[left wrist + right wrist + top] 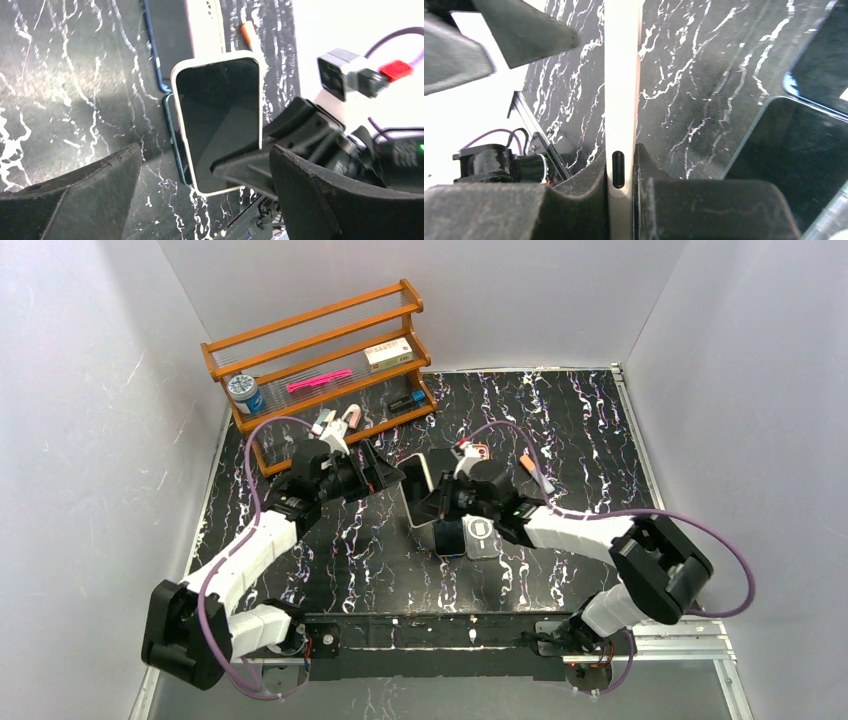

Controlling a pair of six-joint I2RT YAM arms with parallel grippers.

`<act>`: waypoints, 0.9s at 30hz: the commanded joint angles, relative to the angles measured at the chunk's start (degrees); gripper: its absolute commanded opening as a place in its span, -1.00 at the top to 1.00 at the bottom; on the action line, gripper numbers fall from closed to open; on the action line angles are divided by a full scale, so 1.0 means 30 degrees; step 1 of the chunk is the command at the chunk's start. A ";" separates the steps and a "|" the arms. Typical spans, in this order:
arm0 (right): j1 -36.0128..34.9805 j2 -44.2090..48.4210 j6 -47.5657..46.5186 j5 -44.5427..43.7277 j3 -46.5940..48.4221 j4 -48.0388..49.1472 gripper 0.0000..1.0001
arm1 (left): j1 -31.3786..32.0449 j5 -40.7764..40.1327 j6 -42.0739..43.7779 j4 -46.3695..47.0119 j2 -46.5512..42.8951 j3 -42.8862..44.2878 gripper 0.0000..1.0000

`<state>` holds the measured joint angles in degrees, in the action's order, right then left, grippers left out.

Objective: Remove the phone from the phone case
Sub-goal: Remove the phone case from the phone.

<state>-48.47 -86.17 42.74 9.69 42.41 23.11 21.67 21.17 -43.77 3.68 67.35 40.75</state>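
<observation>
One phone point(220, 120) sits clamped edgewise in the right end effector point(622, 167).

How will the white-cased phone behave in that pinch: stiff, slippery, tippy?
Probably stiff: the phone stands straight while the right gripper pinches only one end. Its smooth sides look slippery, so it may pivot if the left gripper pulls.

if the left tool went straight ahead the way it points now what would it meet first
Most likely the cream-edged phone, held on edge by the right tool. It sits dead ahead of the open left tool, between its fingers; how close is hard to judge.
</observation>
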 commanded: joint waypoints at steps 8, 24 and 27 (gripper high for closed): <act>0.3427 0.3815 0.3000 0.6387 -0.3427 0.8191 0.97 | -0.0120 0.3332 -0.0739 0.5604 -0.2069 -0.0994 -0.93; 0.3539 0.3729 0.5169 0.9507 -0.3101 1.1933 0.97 | 0.0994 0.5344 -0.3095 0.9492 -0.1719 -0.1093 -0.74; 0.3554 0.3567 0.5336 0.9739 -0.2980 1.2248 0.97 | 0.1333 0.5358 -0.3693 1.0367 -0.1445 -0.1122 -0.54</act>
<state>-37.93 -75.85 56.82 36.34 31.24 50.13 23.92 35.75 -52.69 29.61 63.24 37.87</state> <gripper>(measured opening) 0.214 0.820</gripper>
